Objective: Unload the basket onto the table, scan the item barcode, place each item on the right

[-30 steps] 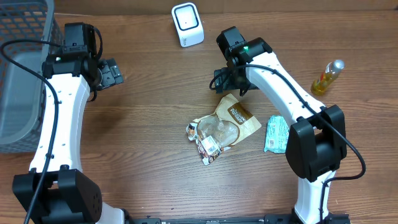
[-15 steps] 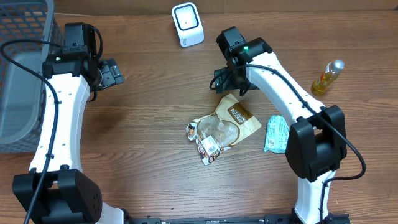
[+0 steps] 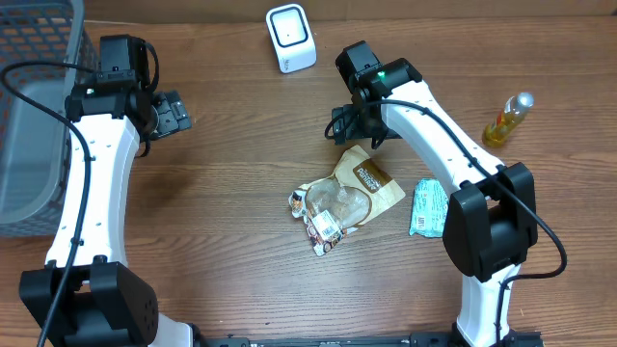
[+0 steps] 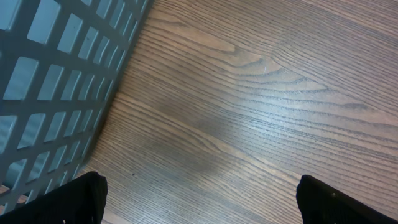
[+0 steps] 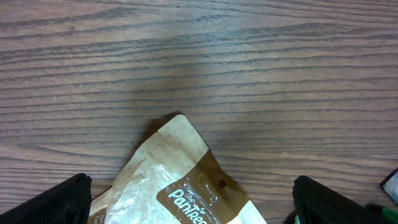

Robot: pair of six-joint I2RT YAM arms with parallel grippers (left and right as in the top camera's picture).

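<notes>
I read the table [image 3: 241,183] from above as a clock face. My left claw [image 3: 175,112] hangs at about 10 o'clock, and its two fingers are spread wide with nothing between them. In my left wrist camera I see only bare wood under the black fingertips [image 4: 87,198], and the grey basket [image 4: 56,87] fills the side at 9 o'clock.

My right claw [image 3: 359,138] is a little past the centre toward 1 o'clock. It is also spread wide and it pinches nothing. It hangs over the upper corner of the brown paper bag [image 3: 371,183], the item with the barcode. It does not touch the bag. In my right wrist camera this corner of the bag [image 5: 180,180] lies between my fingertips [image 5: 59,200], flat on the wood. I cannot find the barcode itself in any view.

The bag lies close to the centre, toward 5 o'clock. Its clear window is at the 8 o'clock side. The white scanner [image 3: 290,38] stands at 12 o'clock, well apart from the bag. A green packet [image 3: 427,207] lies at 4 o'clock, and a small bottle [image 3: 508,120] of yellow liquid at 2 o'clock.
</notes>
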